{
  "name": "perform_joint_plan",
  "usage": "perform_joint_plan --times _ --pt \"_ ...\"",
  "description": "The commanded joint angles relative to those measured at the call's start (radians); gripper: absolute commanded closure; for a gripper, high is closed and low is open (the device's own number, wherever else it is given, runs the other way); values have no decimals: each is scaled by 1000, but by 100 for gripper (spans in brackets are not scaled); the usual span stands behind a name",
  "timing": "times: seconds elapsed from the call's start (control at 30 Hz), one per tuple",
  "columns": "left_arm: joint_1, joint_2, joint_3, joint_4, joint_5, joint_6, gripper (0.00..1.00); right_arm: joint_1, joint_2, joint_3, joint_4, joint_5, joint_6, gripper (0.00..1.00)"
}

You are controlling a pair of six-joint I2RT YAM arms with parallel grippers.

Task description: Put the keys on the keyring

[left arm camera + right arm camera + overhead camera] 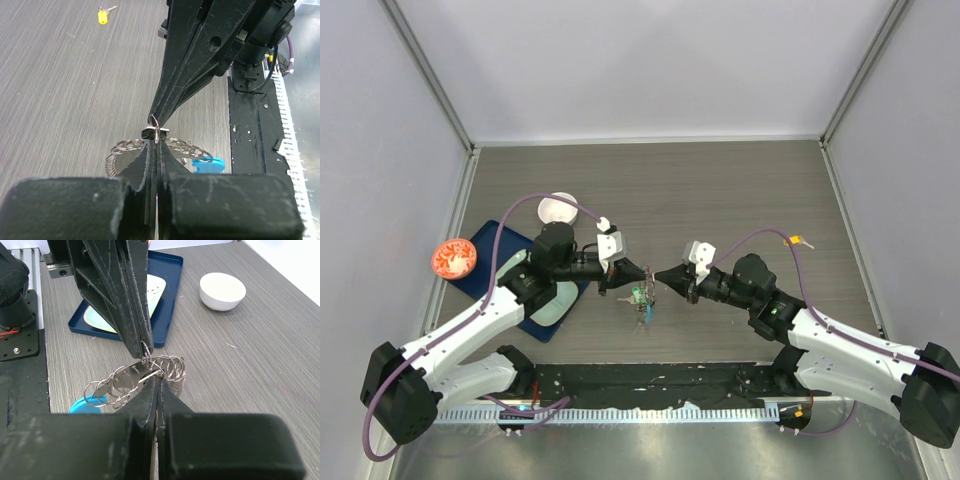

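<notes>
Tightly, left gripper (646, 272) and right gripper (659, 276) pinch the keyring (640, 296), blue tag (82, 404) half hidden.

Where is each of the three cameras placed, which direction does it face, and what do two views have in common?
Top external: above and behind the bases, looking down at the table; both arms show, left gripper and right gripper meeting at the keyring.
Left wrist: on the left arm, facing the right gripper; own shut fingers below.
Right wrist: on the right arm, facing the left gripper; own shut fingers below.
Shared: both wrist views show the keyring and blue tag.
</notes>
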State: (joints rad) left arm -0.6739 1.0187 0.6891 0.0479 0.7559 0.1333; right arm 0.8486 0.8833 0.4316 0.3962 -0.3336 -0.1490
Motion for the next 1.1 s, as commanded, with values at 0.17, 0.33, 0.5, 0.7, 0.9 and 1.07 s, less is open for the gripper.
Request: perform_joint_plan --times 0.17,0.33,0.5,0.7,0.9,1.07 --pt "-3 -11 30 38 34 12 100 0 -26 35 7 -12 -26 87" --pt "-4 -12 33 20 34 28 100 -2 -44 33 -7 7 -34 77" --pt "-4 -9 36 17 42 31 100 -2 -56 35 -19 -16 -44 75" --pt "-4 -9 38 17 51 29 100 -2 -37 53 -48 -61 -55 79" --pt "-4 -11 38 17 66 31 100 -2 -27 58 -46 -62 -57 83" --pt "-3 -8 40 17 77 28 100 -2 -30 61 -43 -65 -57 84"
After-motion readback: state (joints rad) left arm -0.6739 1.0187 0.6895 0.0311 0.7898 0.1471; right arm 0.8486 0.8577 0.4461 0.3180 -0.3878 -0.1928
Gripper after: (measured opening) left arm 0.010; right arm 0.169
